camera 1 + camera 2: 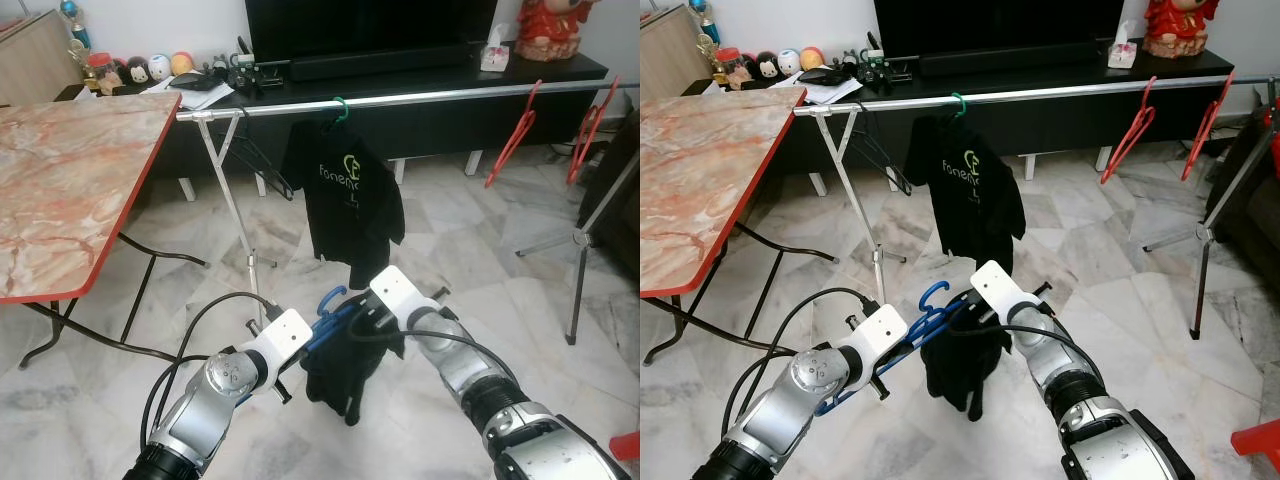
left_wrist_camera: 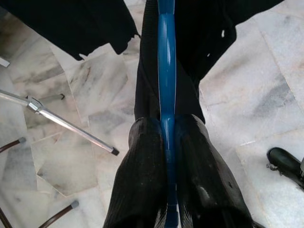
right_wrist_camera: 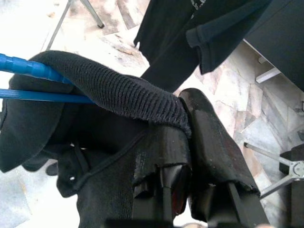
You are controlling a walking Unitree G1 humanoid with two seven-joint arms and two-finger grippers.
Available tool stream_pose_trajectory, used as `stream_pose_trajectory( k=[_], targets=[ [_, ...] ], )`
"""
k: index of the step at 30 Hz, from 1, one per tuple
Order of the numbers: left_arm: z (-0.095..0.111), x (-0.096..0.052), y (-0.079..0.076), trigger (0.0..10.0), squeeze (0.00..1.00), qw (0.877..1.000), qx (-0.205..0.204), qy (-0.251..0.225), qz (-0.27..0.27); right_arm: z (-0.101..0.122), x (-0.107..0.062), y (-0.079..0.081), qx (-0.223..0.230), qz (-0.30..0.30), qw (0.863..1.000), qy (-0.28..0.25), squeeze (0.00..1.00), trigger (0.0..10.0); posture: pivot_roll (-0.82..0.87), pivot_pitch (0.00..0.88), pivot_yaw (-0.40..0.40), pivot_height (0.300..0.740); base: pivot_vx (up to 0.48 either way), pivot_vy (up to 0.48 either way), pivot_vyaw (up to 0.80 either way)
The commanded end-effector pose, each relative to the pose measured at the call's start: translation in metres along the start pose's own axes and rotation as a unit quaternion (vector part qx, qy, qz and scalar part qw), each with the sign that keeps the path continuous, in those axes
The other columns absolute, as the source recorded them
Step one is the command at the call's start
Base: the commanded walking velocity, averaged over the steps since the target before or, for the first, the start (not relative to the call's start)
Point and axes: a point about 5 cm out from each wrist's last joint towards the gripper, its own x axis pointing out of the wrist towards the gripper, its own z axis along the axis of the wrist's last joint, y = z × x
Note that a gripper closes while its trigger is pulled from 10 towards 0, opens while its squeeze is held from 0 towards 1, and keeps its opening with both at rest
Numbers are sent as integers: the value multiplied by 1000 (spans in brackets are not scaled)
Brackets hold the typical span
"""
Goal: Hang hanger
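Note:
Low in front of me, my left gripper is shut on the bar of a blue hanger, whose hook points up toward the rack. A black knit garment is draped over that hanger and hangs below it. From the right, my right gripper is shut on the garment's ribbed edge, close to the hanger's blue bar. The silver clothes rail runs across the room beyond both arms, well above the hanger.
On the rail hang a black printed t-shirt on a green hanger, an empty black hanger and two red hangers. A marble-topped folding table stands left. A dark TV stand lies behind the rail.

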Motion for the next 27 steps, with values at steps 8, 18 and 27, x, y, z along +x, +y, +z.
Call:
stream_pose_trajectory(
  k=[8, 18, 27],
  targets=[
    [12, -7, -5, 10000, 0, 998, -20, -53, -42, 13, 1, 7, 7, 20, 999, -27, 0, 10000, -135, 0, 62, 740, 0, 0, 0],
    [11, -8, -19, 10000, 0, 994, -20, -53, -89, 24, 1, 7, 7, 29, 998, -47, 0, 10000, -137, 0, 63, 740, 0, 0, 0],
    [6, 1, -6, 10000, 0, 999, -25, -16, -24, 27, 1, 3, 24, 19, 999, -45, 0, 10000, -142, 0, 64, 740, 0, 0, 0]
  ],
)
